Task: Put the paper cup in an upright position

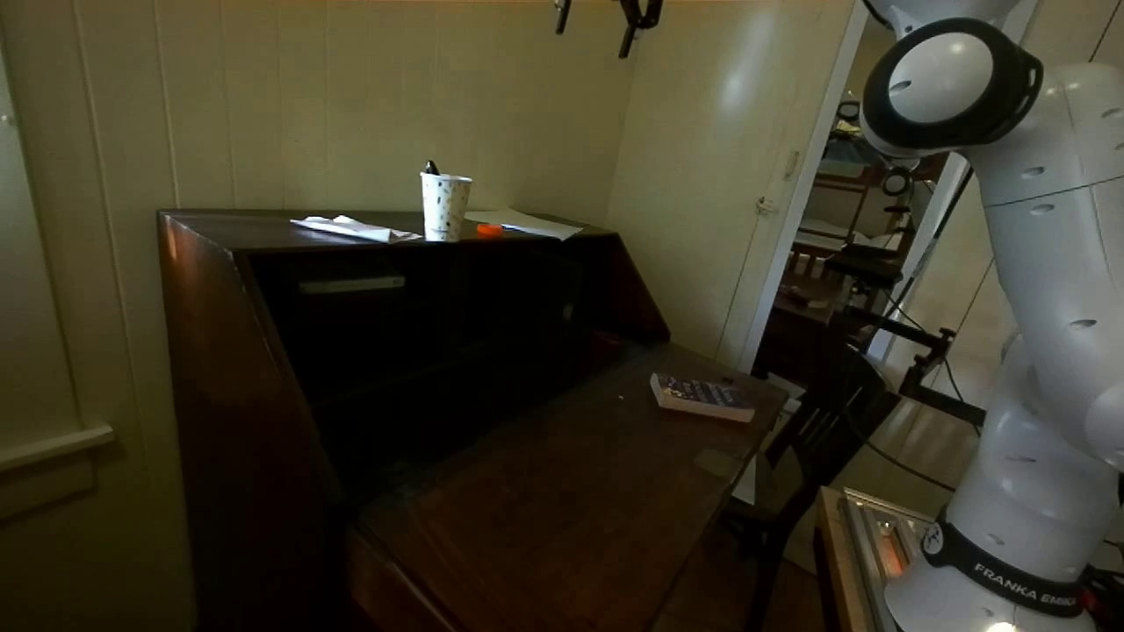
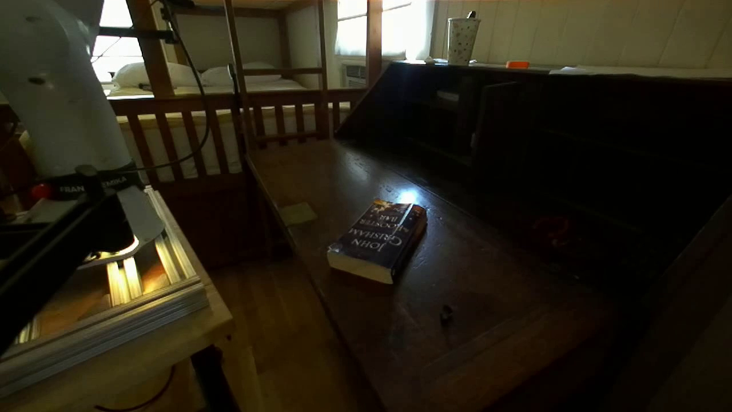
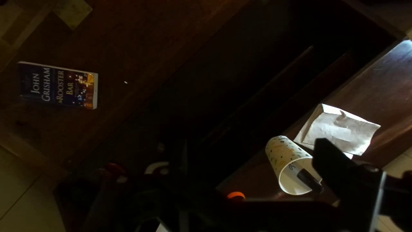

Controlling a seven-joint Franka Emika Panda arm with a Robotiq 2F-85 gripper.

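The paper cup (image 1: 446, 206) is white with small coloured flecks. It stands upright on the top ledge of the dark desk (image 1: 198, 230) and also shows upright in an exterior view (image 2: 461, 41). In the wrist view the cup (image 3: 283, 152) is seen from above, its round mouth towards the camera. A dark-capped marker (image 3: 309, 180) leans inside it. My gripper (image 1: 595, 37) is open and empty, high above the ledge and apart from the cup. In the wrist view its fingers (image 3: 251, 145) are dark and wide apart; the right one overlaps part of the cup's rim in the picture.
A crumpled white paper (image 3: 342, 130) lies beside the cup, and an orange item (image 1: 489, 230) on its other side. A white sheet (image 1: 522, 222) lies further along the ledge. A thick book (image 2: 377, 240) lies on the lower desktop. A chair (image 1: 830, 421) stands by the desk.
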